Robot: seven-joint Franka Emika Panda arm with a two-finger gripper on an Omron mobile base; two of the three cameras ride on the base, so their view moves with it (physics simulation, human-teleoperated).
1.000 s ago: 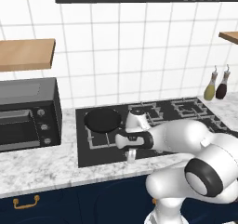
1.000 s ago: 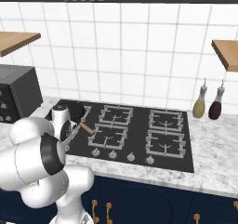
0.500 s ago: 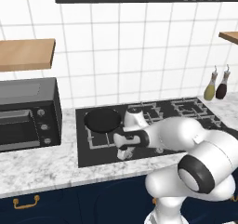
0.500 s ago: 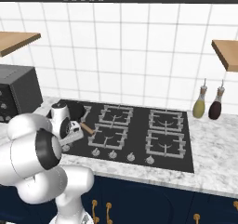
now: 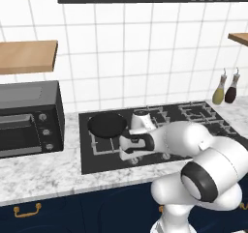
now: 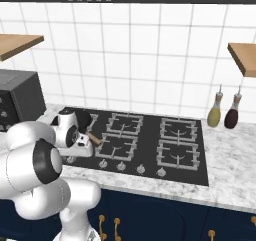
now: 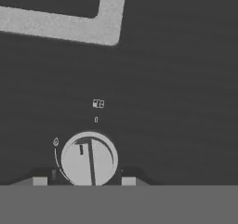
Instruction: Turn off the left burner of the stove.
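The stove is a glossy black cooktop with grey grates and a front row of small silver knobs. A dark pan sits on its left burner. My gripper points down at the stove's front left edge. In the hand view the leftmost silver knob lies between my fingertips, one on each side, with a thin gap still showing. Its pointer line runs nearly straight up the view, below small printed marks. The gripper stands open around the knob. A grate corner shows above.
A black toaster oven stands on the marble counter left of the stove. Two bottles stand at the back right. The pan's brown handle sticks out toward the hand. Wooden shelves hang on the tiled wall.
The hand has turned about its upright axis, at the front left knob of the stove. Nothing else has moved.
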